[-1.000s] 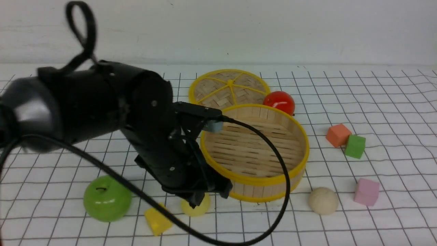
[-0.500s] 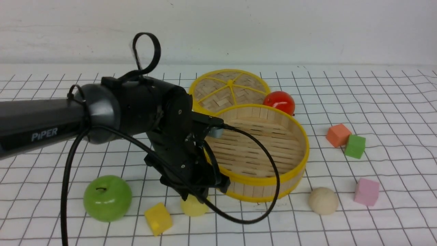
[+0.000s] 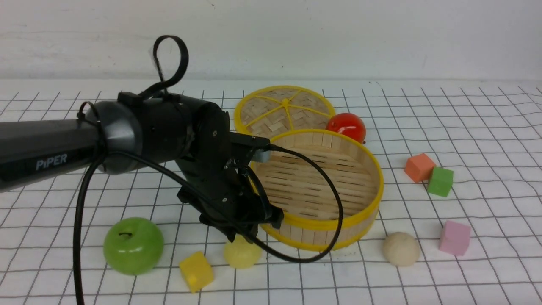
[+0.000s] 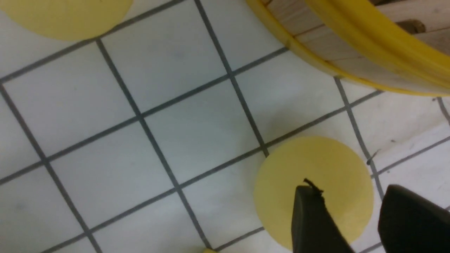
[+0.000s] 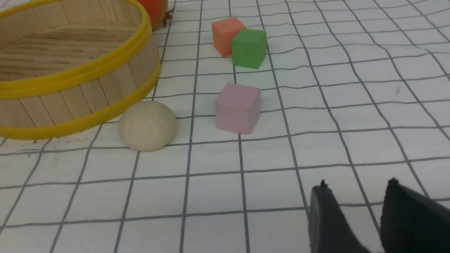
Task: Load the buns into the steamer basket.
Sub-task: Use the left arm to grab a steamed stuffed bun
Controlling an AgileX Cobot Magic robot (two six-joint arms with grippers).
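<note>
The steamer basket (image 3: 368,178) stands mid-table and holds nothing that I can see. One pale yellow bun (image 3: 242,253) lies on the cloth by its near-left wall. My left gripper (image 3: 242,232) hangs just above this bun, jaws open; in the left wrist view (image 4: 349,189) one finger (image 4: 309,218) overlaps the bun (image 4: 316,168), the other stands beside it. A second yellow rounded shape (image 4: 66,14), probably another bun, shows at that frame's edge. The beige-white bun (image 3: 401,248) lies at the basket's near-right side (image 5: 147,125). My right gripper (image 5: 357,186) is open and empty above bare cloth.
A green apple (image 3: 133,245) and a yellow cube (image 3: 196,271) lie left of the yellow bun. The woven lid (image 3: 283,111) and a red tomato (image 3: 346,126) sit behind the basket. Orange (image 3: 419,167), green (image 3: 440,181) and pink (image 3: 455,237) cubes lie at the right.
My left arm has drawn back from the camera, then shifted slightly left and down. Its gripper stays over the yellow bun, which now shows more. Nothing else moved.
</note>
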